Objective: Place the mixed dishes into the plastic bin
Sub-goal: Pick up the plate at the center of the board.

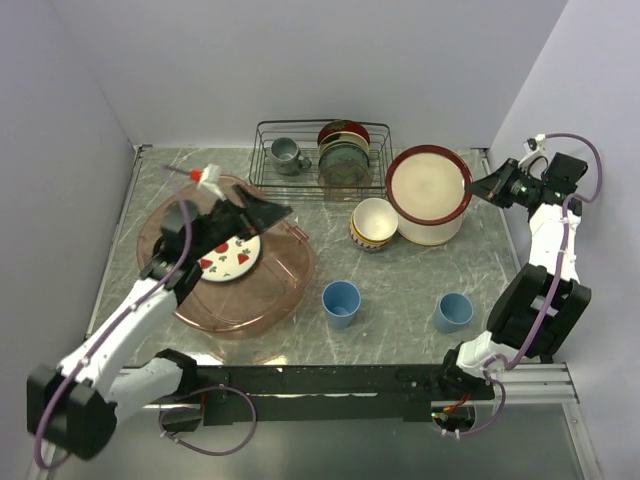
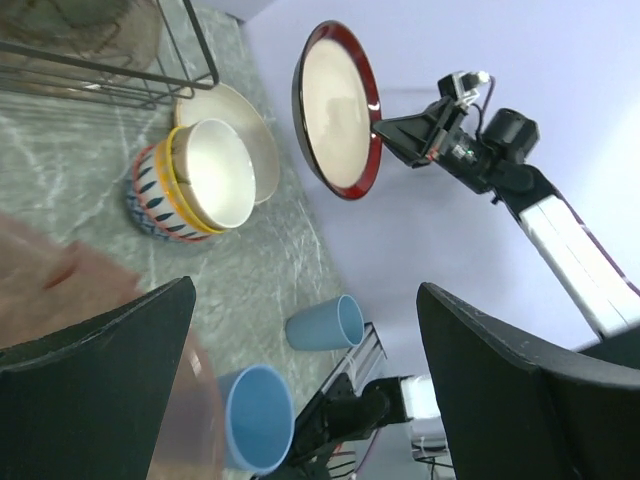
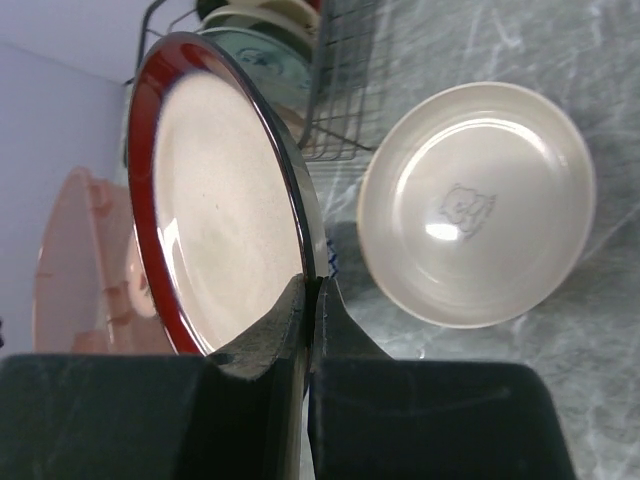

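The pinkish plastic bin (image 1: 290, 285) stands at the left with the strawberry-print plate (image 1: 228, 255) lying in it. My left gripper (image 1: 262, 210) hovers open and empty over the bin's far edge; its fingers (image 2: 500, 370) are wide apart. My right gripper (image 1: 482, 188) is shut on the rim of the red-rimmed plate (image 1: 428, 183) and holds it tilted in the air above the cream plate (image 1: 440, 235); the grip also shows in the right wrist view (image 3: 312, 300). The cream bowl (image 1: 376, 216) sits nested in the red-patterned bowl (image 2: 150, 195). Two light-blue cups (image 1: 341, 302) (image 1: 453, 312) stand in front. No yellow-orange plate shows.
A black wire rack (image 1: 300, 135) at the back holds a grey mug (image 1: 287, 154) and upright dark plates (image 1: 343, 152). Walls close in on the left, back and right. The arms' base rail (image 1: 340, 380) runs along the near edge.
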Controlling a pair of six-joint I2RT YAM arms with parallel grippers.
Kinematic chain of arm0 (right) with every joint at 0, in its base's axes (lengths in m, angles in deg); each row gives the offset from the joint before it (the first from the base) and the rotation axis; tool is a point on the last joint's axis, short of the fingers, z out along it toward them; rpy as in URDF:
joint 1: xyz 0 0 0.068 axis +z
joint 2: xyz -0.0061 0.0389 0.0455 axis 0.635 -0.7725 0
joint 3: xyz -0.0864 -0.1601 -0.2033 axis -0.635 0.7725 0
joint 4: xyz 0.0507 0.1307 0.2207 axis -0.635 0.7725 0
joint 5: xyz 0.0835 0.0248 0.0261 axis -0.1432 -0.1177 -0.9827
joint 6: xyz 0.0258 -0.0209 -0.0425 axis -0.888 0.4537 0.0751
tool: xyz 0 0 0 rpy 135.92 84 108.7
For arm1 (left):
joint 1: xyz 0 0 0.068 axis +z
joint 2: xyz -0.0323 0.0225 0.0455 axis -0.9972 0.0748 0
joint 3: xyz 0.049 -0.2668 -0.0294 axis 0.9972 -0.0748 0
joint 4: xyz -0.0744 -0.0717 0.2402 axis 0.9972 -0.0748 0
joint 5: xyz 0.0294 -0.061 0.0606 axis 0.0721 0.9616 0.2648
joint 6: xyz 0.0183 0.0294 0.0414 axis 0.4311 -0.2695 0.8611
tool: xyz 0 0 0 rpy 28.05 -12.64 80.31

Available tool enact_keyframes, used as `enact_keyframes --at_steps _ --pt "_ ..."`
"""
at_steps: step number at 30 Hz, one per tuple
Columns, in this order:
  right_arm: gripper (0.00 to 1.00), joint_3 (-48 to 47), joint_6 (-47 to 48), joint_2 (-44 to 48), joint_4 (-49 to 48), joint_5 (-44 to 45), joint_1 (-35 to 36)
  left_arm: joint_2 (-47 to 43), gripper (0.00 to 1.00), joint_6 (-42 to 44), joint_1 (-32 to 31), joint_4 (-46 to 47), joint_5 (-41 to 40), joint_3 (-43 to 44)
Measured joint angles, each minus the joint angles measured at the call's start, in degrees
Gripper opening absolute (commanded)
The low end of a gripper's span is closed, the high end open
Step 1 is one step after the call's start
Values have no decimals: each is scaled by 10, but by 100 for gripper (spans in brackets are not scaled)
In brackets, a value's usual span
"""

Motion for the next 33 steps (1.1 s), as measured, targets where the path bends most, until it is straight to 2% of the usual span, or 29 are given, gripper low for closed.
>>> enact_keyframes --at_steps 7,11,17,20,21,26,27,29,30,32,33 --pt "0 29 -2 40 6 -40 2 195 99 12 -137 -18 -111 164" --pt "0 37 -1 56 11 -56 7 296 99 28 -184 -56 -161 262" --pt "0 61 3 90 17 -75 24 374 98 49 -227 -121 -214 344" --pt "0 71 5 102 17 -84 36 397 88 56 -242 -143 -230 370" --pt "0 75 4 105 17 -87 40 401 81 57 -245 -147 -232 374" --pt "0 96 4 119 17 -96 55 407 60 66 -256 -168 -241 382" --pt "0 101 4 122 15 -96 57 407 49 68 -257 -170 -241 382" --pt "0 107 4 126 13 -96 61 407 33 71 -258 -172 -242 382" --pt "0 109 4 128 13 -96 64 407 15 69 -257 -172 -241 382" --pt "0 113 6 133 12 -92 68 406 3 73 -258 -172 -240 382" --pt "0 116 10 136 7 -87 70 405 1 69 -258 -171 -239 382"
